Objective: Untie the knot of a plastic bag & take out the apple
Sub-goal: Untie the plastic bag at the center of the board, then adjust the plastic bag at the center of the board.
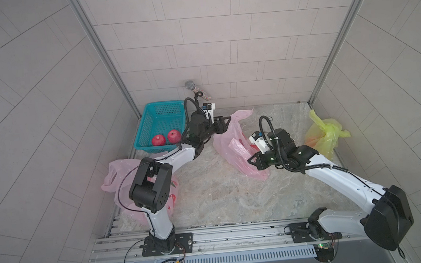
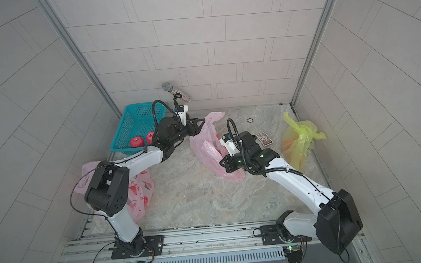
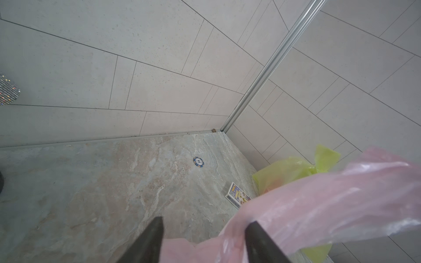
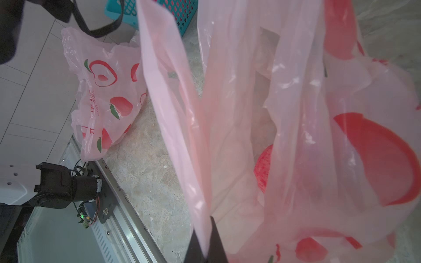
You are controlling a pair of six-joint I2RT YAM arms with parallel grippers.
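Pink bag sits about 1 o'clock from the middle of the table, apple inside. Right gripper is pinching its handle at 4 o'clock. Left gripper is at 11 o'clock, jaws apart.

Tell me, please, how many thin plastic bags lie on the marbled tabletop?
3. One pink fruit-printed bag lies mid-table; a second pink bag sits beside the left arm, partly hidden by it; a yellow knotted bag stands by the right wall.

A robot lab booth: tiled walls, marble tabletop, aluminium rail.
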